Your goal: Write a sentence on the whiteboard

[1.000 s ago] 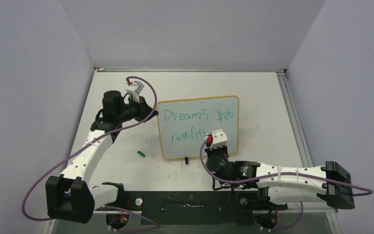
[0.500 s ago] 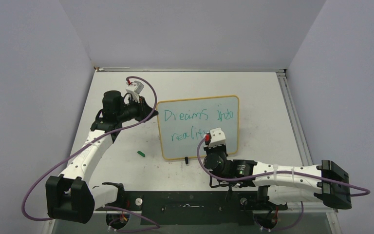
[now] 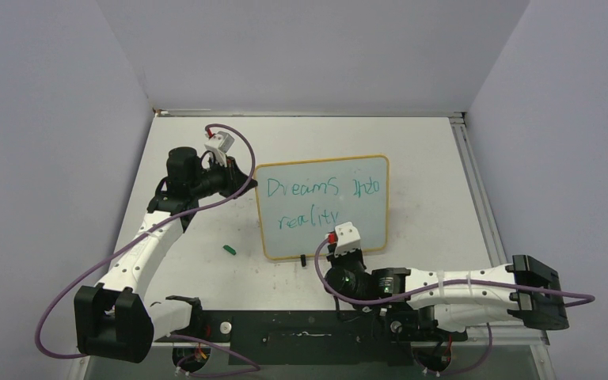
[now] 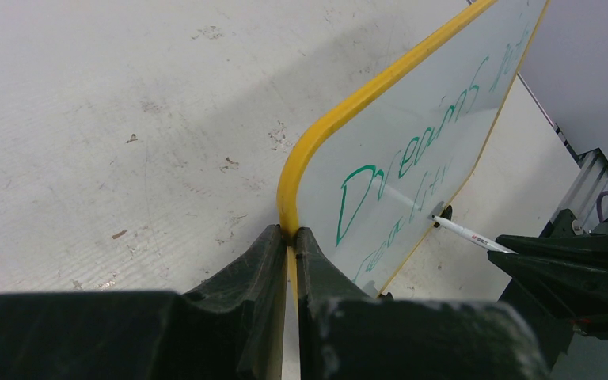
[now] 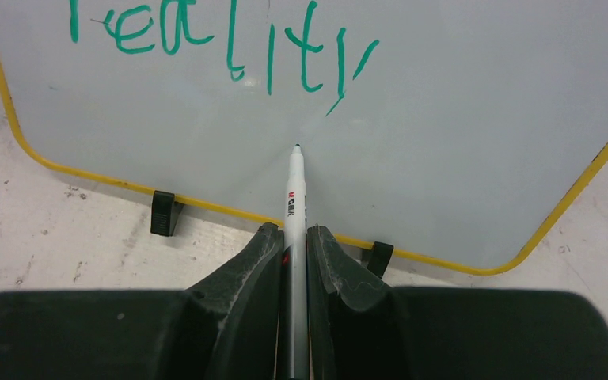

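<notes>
The right pincer (image 5: 293, 234) is closed tight on a white marker (image 5: 295, 190). Its two dark fingers (image 5: 259, 257) press the barrel from either side, and the tip sticks out toward 12 o'clock in the wrist view. The tip sits just below the tail of the last green letter; whether it touches the surface cannot be told. The left pincer (image 4: 289, 235) is clamped on the yellow frame of the whiteboard (image 4: 443, 119), with its jaws together over the rounded corner.

In the top view, that grip is at about 10 o'clock on the whiteboard, and the right pincer sits at its 6 o'clock, by the lower edge. The whiteboard stands tilted near the middle of the table (image 3: 443, 158), resting on two black clip feet (image 5: 164, 214). The sentence (image 3: 301, 188) runs in green over two lines: "Dreams", then a less clear word on top, and "reality" beneath. A small green piece (image 3: 229, 249) lies on the table at about 8 o'clock from the whiteboard, apart from it.
</notes>
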Controlling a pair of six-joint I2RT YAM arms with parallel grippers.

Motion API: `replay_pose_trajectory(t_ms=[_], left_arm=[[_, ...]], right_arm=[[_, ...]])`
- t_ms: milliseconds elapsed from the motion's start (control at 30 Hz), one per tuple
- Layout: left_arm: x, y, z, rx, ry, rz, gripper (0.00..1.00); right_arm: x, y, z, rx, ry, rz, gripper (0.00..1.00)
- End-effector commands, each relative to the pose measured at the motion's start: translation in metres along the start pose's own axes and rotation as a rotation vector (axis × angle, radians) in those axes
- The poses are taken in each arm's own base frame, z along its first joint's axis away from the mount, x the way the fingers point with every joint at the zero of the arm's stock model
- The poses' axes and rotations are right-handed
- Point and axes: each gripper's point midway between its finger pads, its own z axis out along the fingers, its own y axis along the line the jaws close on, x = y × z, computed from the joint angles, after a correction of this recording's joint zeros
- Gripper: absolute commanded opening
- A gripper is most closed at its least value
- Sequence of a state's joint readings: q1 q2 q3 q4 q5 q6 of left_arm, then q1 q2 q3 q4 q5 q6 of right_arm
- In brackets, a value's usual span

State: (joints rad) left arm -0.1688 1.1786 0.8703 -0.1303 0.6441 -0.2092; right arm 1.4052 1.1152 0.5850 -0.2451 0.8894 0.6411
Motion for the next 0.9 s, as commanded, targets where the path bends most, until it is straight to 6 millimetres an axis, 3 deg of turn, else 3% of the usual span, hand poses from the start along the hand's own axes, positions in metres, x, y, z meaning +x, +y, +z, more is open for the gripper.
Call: replay_pose_trajectory(t_ms=[0, 133, 367, 867], left_arm=[[-0.016, -0.020, -0.003, 0.061, -0.042, 0.036, 0.00], [-0.016, -0.020, -0.004, 0.060, -0.044, 0.037, 0.00], [-0.017, -0.020, -0.005, 0.058, -0.047, 0.040, 0.00], [-0.017, -0.020, -0.004, 0.059, -0.047, 0.040, 0.00]], right_arm=[[-0.021, 0.001, -0.008, 0.011, -0.050, 0.051, 0.05], [-0.039, -0.008, -0.013, 0.038, -0.088, 0.058, 0.05], [-0.044, -0.026, -0.006, 0.097, -0.092, 0.050, 0.05], [-0.027, -0.042, 0.004, 0.124, -0.040, 0.075, 0.05]])
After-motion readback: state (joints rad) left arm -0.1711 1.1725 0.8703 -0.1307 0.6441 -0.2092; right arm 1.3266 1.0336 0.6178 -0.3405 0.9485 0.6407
